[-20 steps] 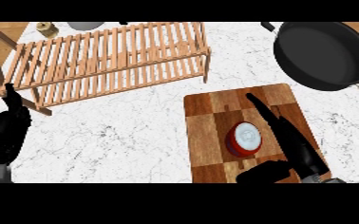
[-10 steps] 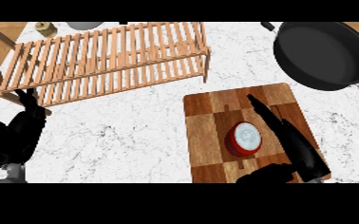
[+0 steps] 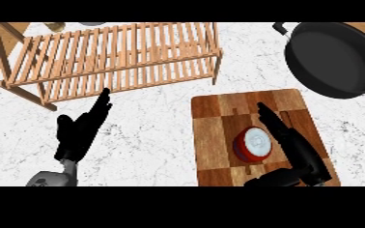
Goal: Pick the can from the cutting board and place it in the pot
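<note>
Right hand [image 3: 296, 149] lies over the brown chequered wooden cutting board [image 3: 214, 125], fingers straight and released, stretched along the right side of the red can with a pale lid [image 3: 254, 142], just beside it; whether they touch it cannot be told. Its thumb shows dark at the board's lower edge, below the can. That can stands upright near the board's middle, toward its lower half. Up at the far right sits the large black round pot [image 3: 331, 60], close to the board, with only a little bare white marbled worktop [image 3: 157, 135] between them. Left hand [image 3: 80, 129] rests open on the left side, fingers pointing up toward the slatted light wooden rack [image 3: 121, 53], which fills the upper left.
</note>
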`<action>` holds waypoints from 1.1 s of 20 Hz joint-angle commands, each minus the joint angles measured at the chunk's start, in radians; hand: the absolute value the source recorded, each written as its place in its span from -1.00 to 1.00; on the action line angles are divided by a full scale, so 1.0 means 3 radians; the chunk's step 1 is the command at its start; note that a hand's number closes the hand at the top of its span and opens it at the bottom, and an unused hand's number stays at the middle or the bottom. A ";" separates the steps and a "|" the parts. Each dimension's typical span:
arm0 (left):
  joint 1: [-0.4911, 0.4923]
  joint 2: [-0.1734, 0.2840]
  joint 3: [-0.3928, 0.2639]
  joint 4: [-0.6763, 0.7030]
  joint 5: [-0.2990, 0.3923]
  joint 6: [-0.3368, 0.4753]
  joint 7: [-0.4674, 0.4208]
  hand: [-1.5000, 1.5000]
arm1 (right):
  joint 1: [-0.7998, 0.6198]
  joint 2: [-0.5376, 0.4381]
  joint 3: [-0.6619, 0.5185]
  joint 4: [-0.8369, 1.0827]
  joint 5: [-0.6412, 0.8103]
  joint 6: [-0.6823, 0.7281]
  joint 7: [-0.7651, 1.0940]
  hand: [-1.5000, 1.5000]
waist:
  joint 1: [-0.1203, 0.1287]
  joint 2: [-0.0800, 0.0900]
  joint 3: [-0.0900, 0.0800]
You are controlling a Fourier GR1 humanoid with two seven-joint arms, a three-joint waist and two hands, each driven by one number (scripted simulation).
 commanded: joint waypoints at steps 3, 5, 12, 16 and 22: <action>-0.0219 -0.0185 -0.0067 0.0268 -0.0063 -0.0045 0.0119 0.00 | -0.0285 0.0369 -0.0087 0.0771 -0.0087 0.0145 -0.0274 -1.00 | 0.0040 0.0020 -0.0019; -0.0351 -0.0242 -0.0020 0.0394 -0.0110 -0.0042 0.0104 0.00 | -0.0200 0.0413 -0.0081 0.0871 0.0054 0.0173 -0.0505 -1.00 | 0.0027 0.0017 -0.0020; -0.0127 -0.0228 0.0049 0.0100 -0.0141 -0.0080 0.0167 0.00 | -0.0128 0.0513 -0.0024 0.1175 0.0447 0.0182 -0.1122 1.00 | 0.0033 0.0012 -0.0020; -0.0037 -0.0178 0.0049 0.0055 -0.0132 -0.0156 0.0169 0.00 | -0.0322 0.0690 -0.0088 0.1469 0.0341 0.0229 -0.1180 1.00 | 0.0050 0.0014 -0.0020; -0.0043 -0.0288 0.0038 0.0137 -0.0154 -0.0094 0.0062 0.00 | -0.0053 -0.0238 -0.1140 0.1714 -0.0242 0.0684 -0.1892 1.00 | -0.0033 0.0031 -0.0008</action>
